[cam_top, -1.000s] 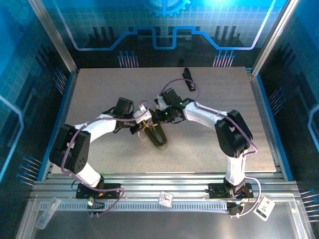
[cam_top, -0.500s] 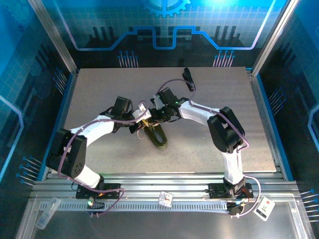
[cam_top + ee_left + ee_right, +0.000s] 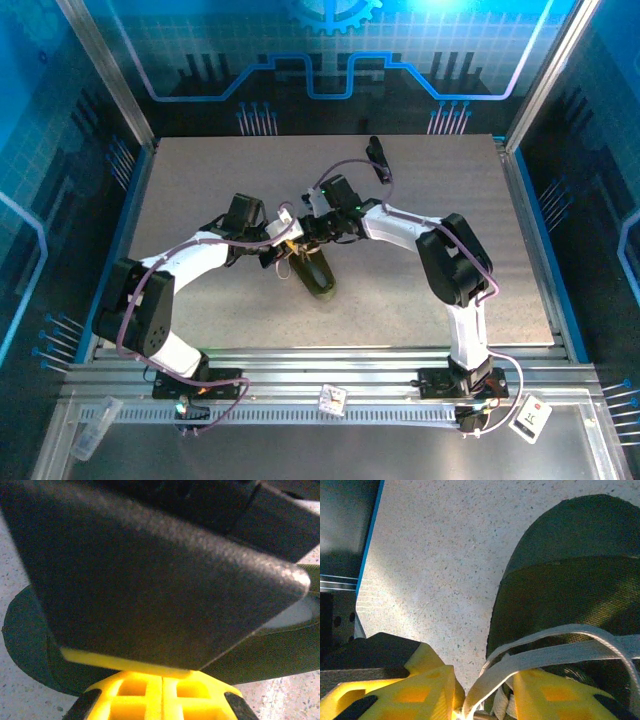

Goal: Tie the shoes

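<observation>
**Stock entry: one shoe at mid-worktop, both grippers at its far end**

Item 1, shoe (image 3: 316, 272). Dark olive-green, flat, oval-soled. Lies around the middle of the worktop (image 3: 200, 190), a little closer to the near edge than to the far one, with one rounded end pointing towards the near edge. Shows a pale inner lining at the right of the left wrist view; contents of the opening cannot be made out there.

Item 2, laces (image 3: 555, 650). Thin, whitish-grey, flat. Cross over the upper of the shoe (image 3: 570, 580) as a loop and run down into the gap between the right gripper's yellow fingers (image 3: 420, 690).

Item 3, left gripper (image 3: 283, 245). Sits at the far-left end of the shoe. Seen in the wrist view (image 3: 162, 692) with yellow pads pressed together, seam to seam, just above the green sole (image 3: 30, 645). Cannot tell whether any lace is pinched there.

Item 4, right gripper (image 3: 305, 232). Sits at the far end of the shoe, just beside the left one. Seen in its wrist view (image 3: 485, 690) with jaws apart, laces passing between, brushing the left finger's edge.

Item 5, small black oblong object (image 3: 377, 158). Lies near the far edge, right of centre, well apart from the shoe.
</observation>
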